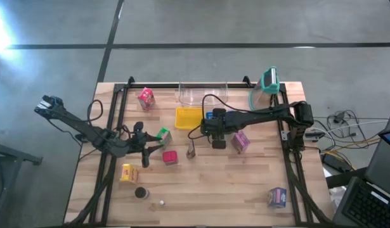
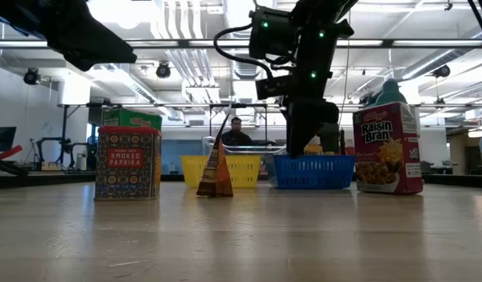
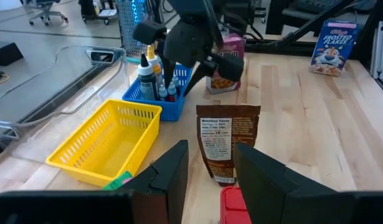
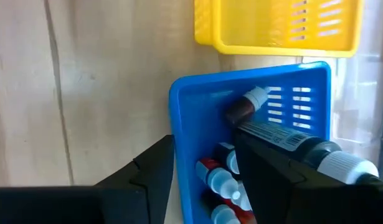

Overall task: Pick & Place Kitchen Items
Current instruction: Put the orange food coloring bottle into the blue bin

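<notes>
The right end effector (image 1: 210,130) hangs over the blue basket (image 4: 197,106), fingers parted and empty, directly above the small bottles (image 4: 284,140) lying inside it; the empty yellow basket (image 3: 107,140) sits just beside. The left end effector (image 3: 210,180) is higher above the surface, fingers apart with nothing between them, facing a brown pouch (image 3: 225,146) whose back panel reads "Nutrition Facts". A red tin (image 2: 128,163) labelled "SMOKED PAPRIKA" stands near that pouch, with a green carton (image 2: 132,118) behind it. A pink "Raisin Bran" carton (image 2: 387,149) stands beside the blue basket, and a blue "Frosted Flakes" carton (image 3: 334,45) sits well apart at the surface's corner. A person (image 2: 236,131) sits in the room beyond.
</notes>
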Robot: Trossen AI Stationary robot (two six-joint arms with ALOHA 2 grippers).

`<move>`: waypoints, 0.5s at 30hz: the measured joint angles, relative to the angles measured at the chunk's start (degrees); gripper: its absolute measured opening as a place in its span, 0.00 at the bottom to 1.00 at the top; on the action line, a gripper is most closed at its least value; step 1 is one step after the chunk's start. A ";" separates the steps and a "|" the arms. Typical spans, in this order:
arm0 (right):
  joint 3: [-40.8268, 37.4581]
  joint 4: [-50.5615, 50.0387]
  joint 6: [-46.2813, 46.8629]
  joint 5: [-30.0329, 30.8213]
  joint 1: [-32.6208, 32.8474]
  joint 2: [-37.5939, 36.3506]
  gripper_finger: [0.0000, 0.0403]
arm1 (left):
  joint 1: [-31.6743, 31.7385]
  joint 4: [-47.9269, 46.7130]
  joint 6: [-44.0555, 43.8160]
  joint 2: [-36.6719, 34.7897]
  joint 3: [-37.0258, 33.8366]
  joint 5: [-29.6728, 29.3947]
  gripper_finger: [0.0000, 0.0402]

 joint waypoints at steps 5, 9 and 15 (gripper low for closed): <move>0.12 0.13 -0.35 -3.58 -0.87 -0.01 0.43 | 0.04 1.07 2.39 0.00 0.50 0.00 0.34; 0.09 0.28 -1.06 -5.95 -1.19 0.07 0.41 | 0.04 1.35 2.79 0.00 1.86 -0.01 0.34; 0.05 0.45 -1.72 -8.22 -1.04 0.07 0.37 | 0.04 1.32 4.54 0.00 2.99 0.00 0.34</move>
